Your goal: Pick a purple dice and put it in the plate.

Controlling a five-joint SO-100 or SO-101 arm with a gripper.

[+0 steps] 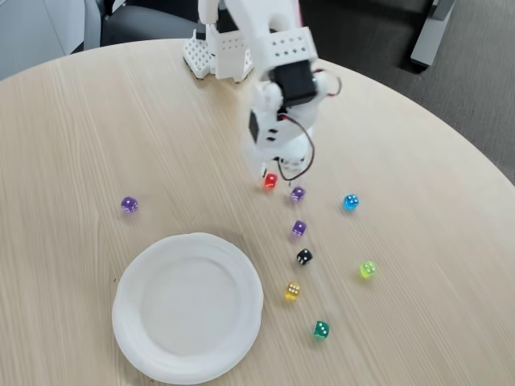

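**Claw low over the dice cluster, plate still bare**

Claw (278,173) hangs low over the table in the fixed view, its tips down beside a red die (270,181); whether the jaws are parted or closed cannot be told from this angle. Nearest purple dice (298,194) lies just to the right of the tips, apart from them. A second purple die (298,228) sits a little nearer the camera, and a third (129,204) lies well off to the left. Below and left of the claw, the plate (133,322) holds nothing.

This looks like the approach step, nothing yet lifted. The next move likely calls for a small shift right onto the nearest purple one.

The red die, almost touching the tips, could be grabbed or knocked by mistake. Farther out lie a blue die (351,202), black die (304,256), yellow die (293,290), lime die (367,269) and green die (321,330).
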